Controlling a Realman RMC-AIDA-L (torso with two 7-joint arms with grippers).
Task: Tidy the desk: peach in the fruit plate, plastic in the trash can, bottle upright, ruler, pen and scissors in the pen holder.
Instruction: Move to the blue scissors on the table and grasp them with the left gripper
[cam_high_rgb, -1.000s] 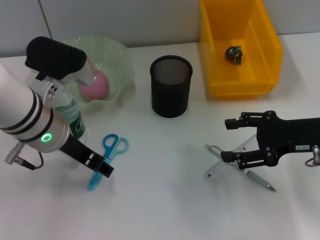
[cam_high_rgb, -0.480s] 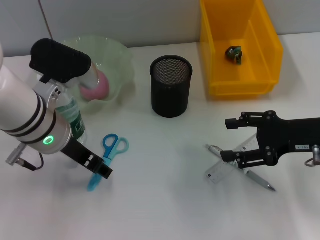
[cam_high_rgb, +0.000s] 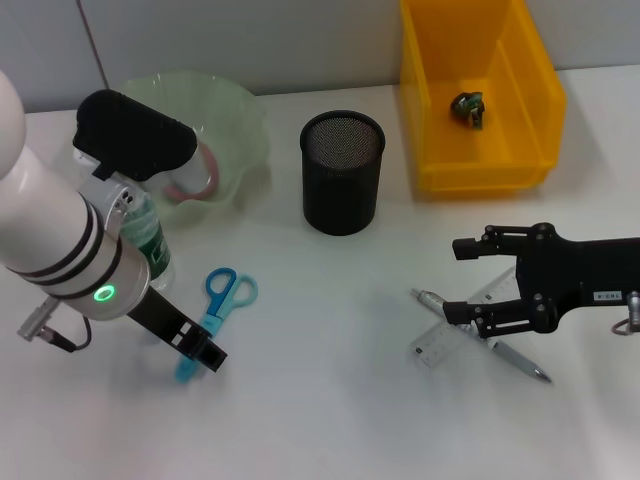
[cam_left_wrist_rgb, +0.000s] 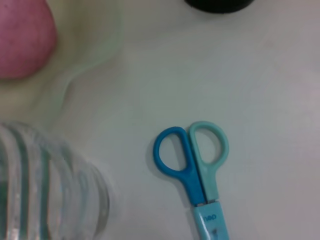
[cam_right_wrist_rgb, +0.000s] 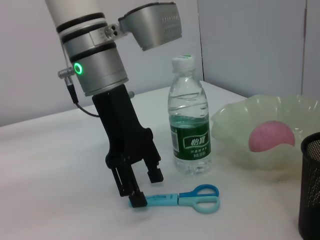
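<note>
Blue and teal scissors (cam_high_rgb: 217, 304) lie closed on the table; they also show in the left wrist view (cam_left_wrist_rgb: 196, 165) and the right wrist view (cam_right_wrist_rgb: 186, 198). My left gripper (cam_high_rgb: 197, 346) is open, pointing down at the blade end of the scissors, with one fingertip (cam_right_wrist_rgb: 137, 200) touching it. The bottle (cam_right_wrist_rgb: 190, 130) stands upright beside it. The pink peach (cam_right_wrist_rgb: 270, 136) lies in the green fruit plate (cam_high_rgb: 242, 125). My right gripper (cam_high_rgb: 456, 281) is open well above the clear ruler (cam_high_rgb: 445, 343) and the pen (cam_high_rgb: 512, 356). The black mesh pen holder (cam_high_rgb: 342, 172) stands at the middle.
A yellow bin (cam_high_rgb: 530, 90) at the back right holds a dark crumpled piece (cam_high_rgb: 467, 107). The bottle and the plate stand close to my left arm. Bare white table lies between the scissors and the ruler.
My left arm has swung right and down over the plate, hiding more of the peach. Its gripper has sunk slightly at the scissors' blade end. The right arm has not moved.
</note>
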